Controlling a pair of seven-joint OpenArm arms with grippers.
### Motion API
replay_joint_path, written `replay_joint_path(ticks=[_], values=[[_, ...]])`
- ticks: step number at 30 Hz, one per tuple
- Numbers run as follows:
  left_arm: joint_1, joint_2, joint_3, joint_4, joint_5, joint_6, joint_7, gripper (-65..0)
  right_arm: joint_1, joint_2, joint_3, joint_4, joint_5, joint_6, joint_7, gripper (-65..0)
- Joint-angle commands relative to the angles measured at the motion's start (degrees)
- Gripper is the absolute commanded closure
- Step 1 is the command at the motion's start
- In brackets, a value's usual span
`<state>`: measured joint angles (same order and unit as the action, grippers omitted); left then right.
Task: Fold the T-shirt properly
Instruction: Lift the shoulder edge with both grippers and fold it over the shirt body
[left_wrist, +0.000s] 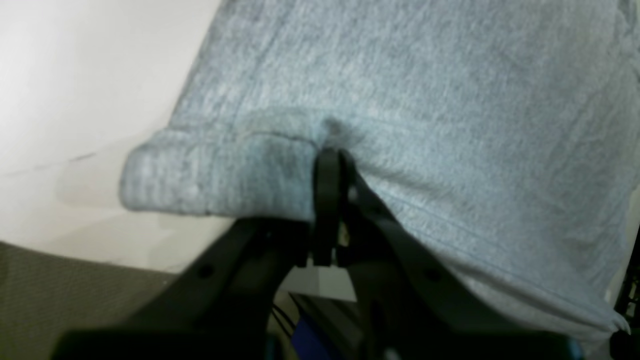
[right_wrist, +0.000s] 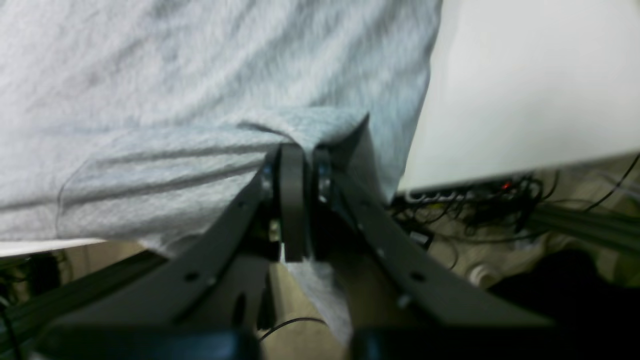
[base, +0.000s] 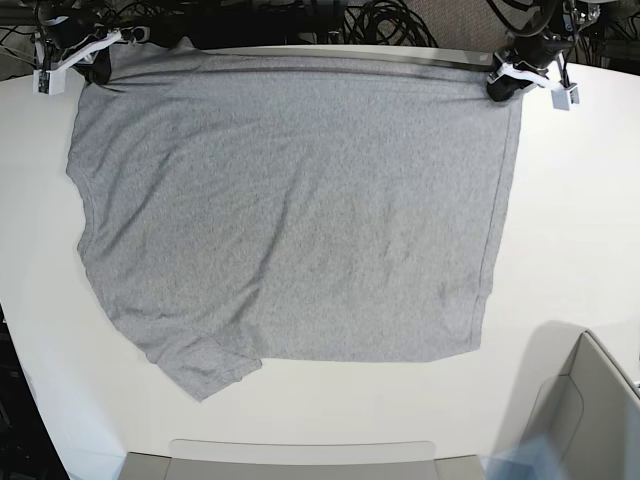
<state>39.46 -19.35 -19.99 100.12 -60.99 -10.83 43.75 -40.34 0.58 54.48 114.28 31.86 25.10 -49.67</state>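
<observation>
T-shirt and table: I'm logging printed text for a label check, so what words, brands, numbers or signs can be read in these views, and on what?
None can be read.
T-shirt: plain grey side shows, no lettering.
White table: no marks.
Wrist views: too blurred to show any label.
</observation>
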Motion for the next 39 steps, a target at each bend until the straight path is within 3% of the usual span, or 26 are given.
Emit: replay_joint_path(ticks=[1, 7, 12, 18, 25, 29, 39], values=[[-0.91, -1.00, -0.54, 0.94, 0.55, 0.50, -1.07, 0.0, 0.47, 0.78, 0.69, 0.93, -1.92, -0.62, 1.80, 0.0], [-6.01, -0.82, -0.89, 1.29, 1.52, 1.12, 5.18, 0.0, 5.74, 0.87, 0.42, 0.93, -7.55, -0.53, 1.71, 0.0], [-7.59, -0.65, -0.54, 5.77, 5.65, 7.71, 5.53, 0.0, 7.68, 2.98, -4.32, 0.75, -11.94, -0.62, 1.80, 0.0], [-9.88, -0.82, -0.36, 7.09, 6.88, 11.31, 5.62, 0.0, 12.34, 3.16, -6.17, 0.75, -16.08, -0.62, 1.80, 0.0], [-15.77, -0.56, 4.47, 7.09, 15.23, 11.49, 9.31, 0.0, 17.17, 3.24, -9.86, 0.58, -23.11, -0.62, 1.80, 0.0], [-19.64, 1.55, 5.09, 7.09, 20.24, 11.49, 11.42, 0.0, 19.72, 3.33, -11.71, -0.04, -25.92, -0.62, 1.89, 0.0], [-27.55, 1.82, 5.70, 6.74, 24.90, 11.49, 15.81, 0.0, 26.40, 5.18, -14.35, -6.72, -29.09, -0.71, 2.24, 0.0]])
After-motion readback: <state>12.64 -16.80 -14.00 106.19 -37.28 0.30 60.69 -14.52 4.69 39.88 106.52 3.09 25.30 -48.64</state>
